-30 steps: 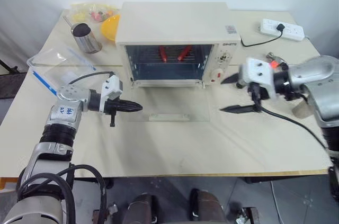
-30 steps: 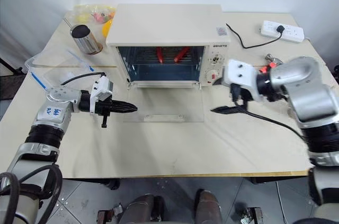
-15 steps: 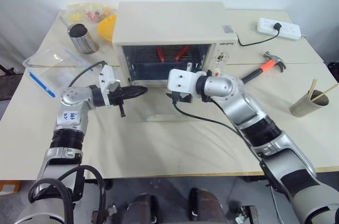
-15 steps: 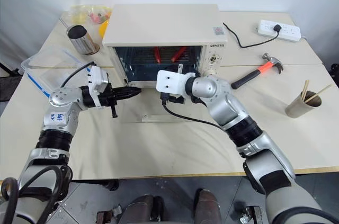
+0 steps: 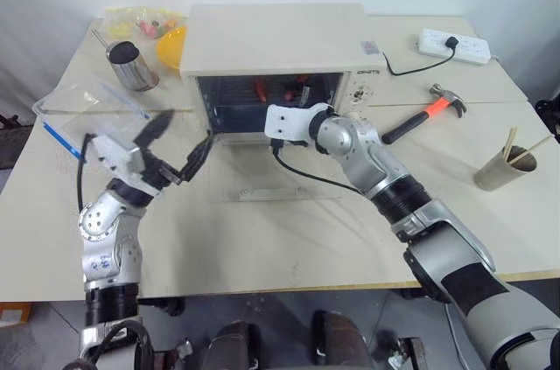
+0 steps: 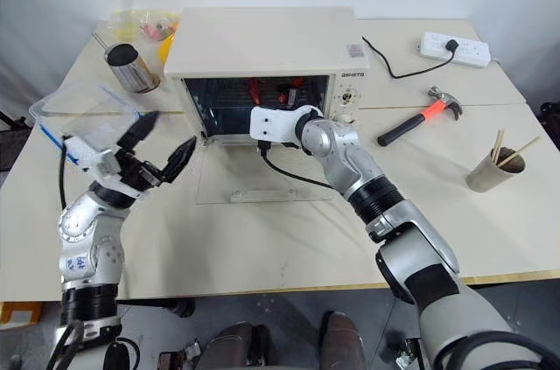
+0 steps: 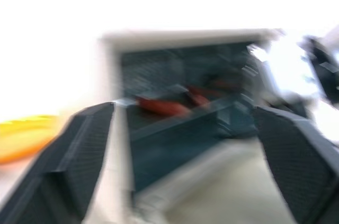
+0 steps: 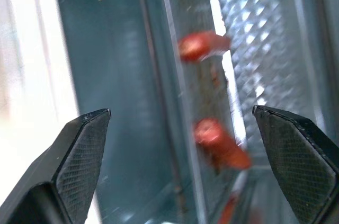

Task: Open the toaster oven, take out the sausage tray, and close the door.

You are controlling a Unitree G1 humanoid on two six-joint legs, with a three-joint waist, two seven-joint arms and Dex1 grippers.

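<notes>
Reaching into toaster oven (image 6: 262,46), right gripper (image 8: 180,128), jaws wide, faces sausage tray (image 8: 249,49) w/o touching.

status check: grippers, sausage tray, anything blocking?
Left gripper open, empty, left of toaster oven. Right gripper open at oven mouth, facing sausage tray. Door down flat, tray inside. Nothing blocking.

Blurred toaster oven (image 7: 185,113), red sausages (image 7: 161,106) inside
</notes>
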